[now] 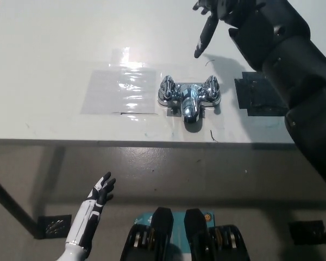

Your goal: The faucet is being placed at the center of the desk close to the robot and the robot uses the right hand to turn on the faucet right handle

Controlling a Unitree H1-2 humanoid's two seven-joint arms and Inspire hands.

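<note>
The shiny silver faucet (188,98) sits mid-frame on the white bench (54,49). The black right hand (216,15), upper right, is open and empty. Reaching crooked, it may bump the spout (189,111). The white left hand (99,191) rests open, lower left.

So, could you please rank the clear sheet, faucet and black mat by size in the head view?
Clear sheet
Faucet and black mat: about alike, the mat partly hidden by the right arm
</note>
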